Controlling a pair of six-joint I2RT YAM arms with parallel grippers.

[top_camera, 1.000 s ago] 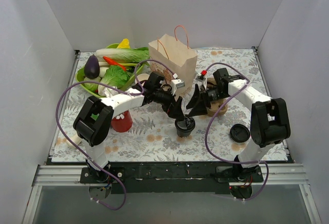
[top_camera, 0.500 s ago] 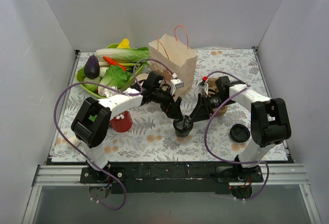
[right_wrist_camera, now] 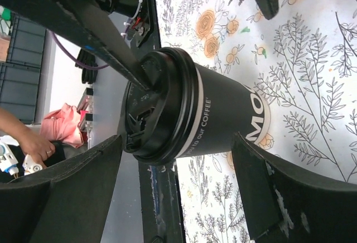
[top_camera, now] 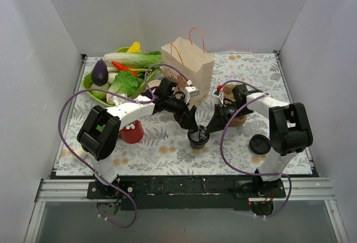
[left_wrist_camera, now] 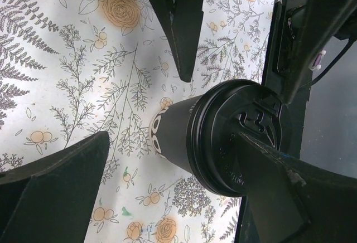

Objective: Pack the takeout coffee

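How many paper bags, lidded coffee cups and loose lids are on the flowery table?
brown paper bag with string handles: 1
black paper coffee cup with round black plastic lid: 1
loose round black plastic lid: 1
Total: 3

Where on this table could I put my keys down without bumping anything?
The back right corner of the table, beside the paper bag, is bare; so is the near strip in front of the red cup. The middle is crowded: the left gripper and right gripper flank the takeout coffee.
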